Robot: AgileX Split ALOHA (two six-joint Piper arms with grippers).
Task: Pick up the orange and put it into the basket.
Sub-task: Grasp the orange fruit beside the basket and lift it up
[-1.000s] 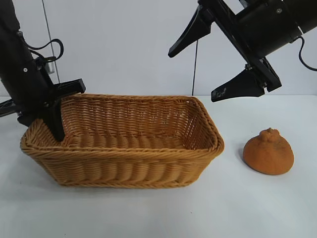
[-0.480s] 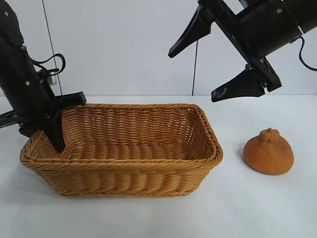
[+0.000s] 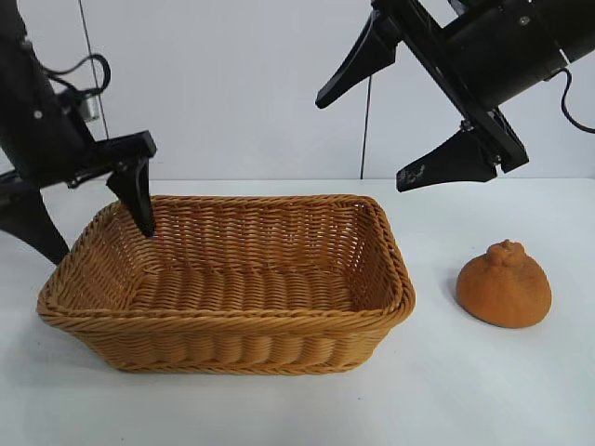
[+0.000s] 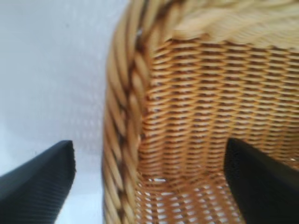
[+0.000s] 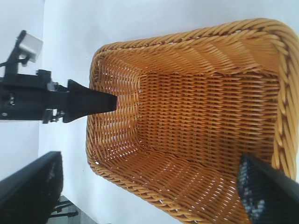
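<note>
The orange [image 3: 503, 284] sits on the white table to the right of the basket [image 3: 232, 316], untouched, and shows in neither wrist view. My left gripper [image 3: 102, 243] is open astride the basket's left end wall, one finger inside and one outside, both clear of the braided rim [image 4: 122, 140]. In the left wrist view that gripper [image 4: 149, 182] has the rim running between its spread fingers. My right gripper [image 3: 360, 144] hangs open high above the basket's right end, holding nothing. Its wrist view looks down into the empty basket [image 5: 187, 116] between its fingers [image 5: 28, 191].
The white table [image 3: 483, 390] spreads around the basket and the orange. A pale wall with a thin dark cable [image 3: 365, 130] stands behind. The left arm's finger [image 5: 88, 102] shows in the right wrist view at the basket's far end.
My left gripper has opened, let go of the basket's left rim and lifted slightly. The basket has settled flat and shifted a little. The right arm and the orange have not moved.
</note>
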